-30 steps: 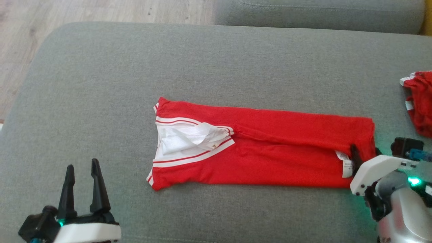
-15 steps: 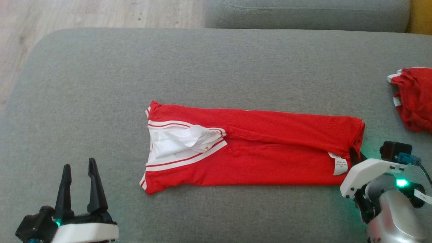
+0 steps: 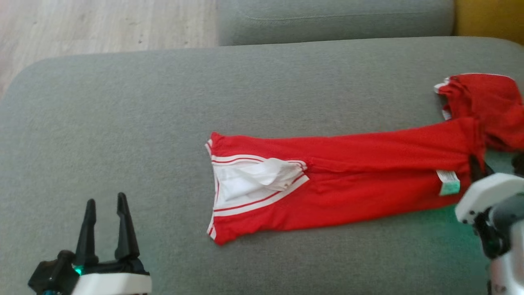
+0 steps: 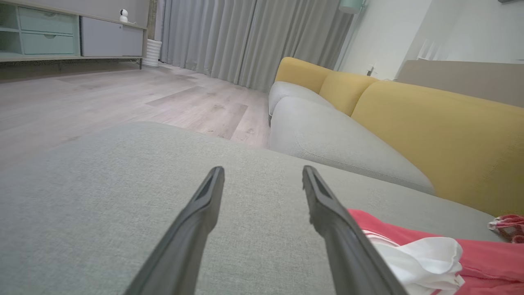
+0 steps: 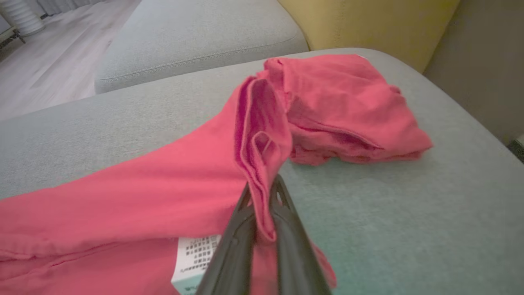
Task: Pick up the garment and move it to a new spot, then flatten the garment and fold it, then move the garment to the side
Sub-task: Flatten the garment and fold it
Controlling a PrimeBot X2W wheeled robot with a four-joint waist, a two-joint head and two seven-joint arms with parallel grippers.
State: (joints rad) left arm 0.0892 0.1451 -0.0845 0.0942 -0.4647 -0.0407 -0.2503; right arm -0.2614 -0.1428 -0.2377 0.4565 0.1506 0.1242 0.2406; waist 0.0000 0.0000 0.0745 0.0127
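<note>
One red shirt (image 3: 348,176) lies folded lengthwise mid sofa cushion (image 3: 123,114). Right tool (image 5: 264,192) pinched shut on its hem by the right edge; left tool (image 3: 105,198) wide open, empty, front-left corner.

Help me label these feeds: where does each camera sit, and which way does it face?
Head view: on the head, looking down at the grey cushion and folded red garment; left gripper lower left, right gripper at right.
Left wrist view: low over the cushion, facing floor and yellow sofa back; own open fingers.
Right wrist view: along shut fingers pinching the garment's end; second red garment beyond.
Shared: all show the folded garment.
</note>
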